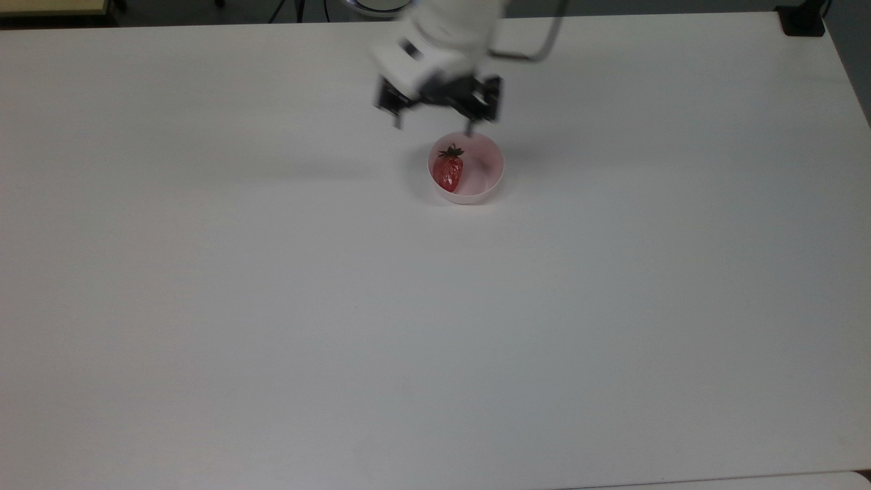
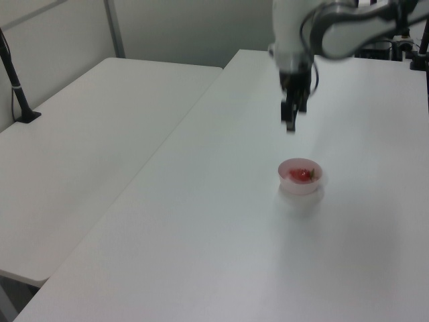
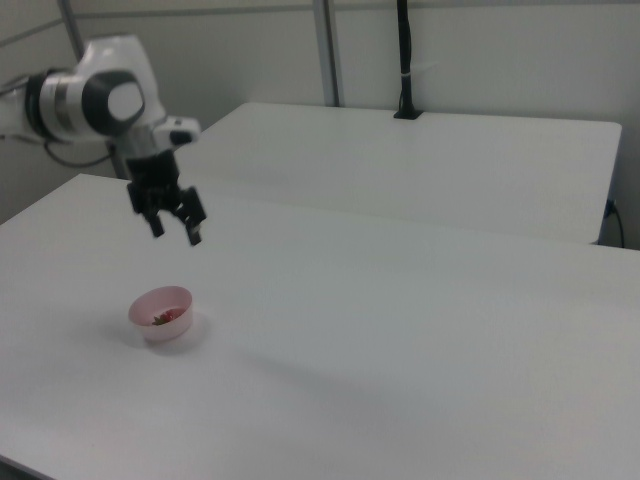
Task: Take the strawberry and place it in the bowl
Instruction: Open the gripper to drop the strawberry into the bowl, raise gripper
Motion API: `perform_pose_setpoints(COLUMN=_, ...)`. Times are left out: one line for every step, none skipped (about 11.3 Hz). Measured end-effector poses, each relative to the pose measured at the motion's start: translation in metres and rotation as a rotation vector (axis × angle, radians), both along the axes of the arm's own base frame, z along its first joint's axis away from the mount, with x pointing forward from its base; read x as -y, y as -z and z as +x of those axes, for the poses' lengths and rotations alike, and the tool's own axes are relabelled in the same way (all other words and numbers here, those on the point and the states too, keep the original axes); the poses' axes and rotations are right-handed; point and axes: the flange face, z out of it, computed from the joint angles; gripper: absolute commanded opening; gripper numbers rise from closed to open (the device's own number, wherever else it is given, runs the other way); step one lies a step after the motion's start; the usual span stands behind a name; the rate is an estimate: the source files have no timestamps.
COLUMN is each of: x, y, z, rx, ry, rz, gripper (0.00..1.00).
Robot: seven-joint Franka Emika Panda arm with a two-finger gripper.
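Top view: glossy red strawberry [image 1: 448,171] lies inside the pale pink round plastic bowl [image 1: 491,178], placement looks done. Black two-finger gripper [image 1: 433,125] hangs above the rim, fingers spread apart, holding nothing.

Left view: gripper [image 2: 289,125] well above bowl [image 2: 295,184], strawberry [image 2: 301,175] inside.

Right view: same, gripper [image 3: 176,232] apart over bowl [image 3: 150,325].

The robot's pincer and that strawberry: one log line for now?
glossy red strawberry: in pale pink plastic bowl | pincer: open, above bowl

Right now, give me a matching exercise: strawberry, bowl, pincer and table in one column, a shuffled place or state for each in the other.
1. strawberry
2. bowl
3. pincer
4. table

A. open, raised, holding nothing
B. white, bears the bowl
C. lying inside the bowl
D. pale pink, upright on the table

Pairs: 1-C, 2-D, 3-A, 4-B
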Motion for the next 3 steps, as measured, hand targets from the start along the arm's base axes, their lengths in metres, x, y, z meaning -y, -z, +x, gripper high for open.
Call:
perform_pose_setpoints(x=0.042, y=-0.041, z=-0.003, rx=0.016, ry=0.013, rz=0.023, gripper=1.00)
perform_pose_setpoints(x=0.085, y=-0.075, z=-0.011, rx=0.034, ry=0.022, rz=0.041, gripper=1.00)
perform_pose_setpoints(x=0.114, y=-0.097, z=-0.020, rx=0.054, ry=0.031, rz=0.051, gripper=1.00)
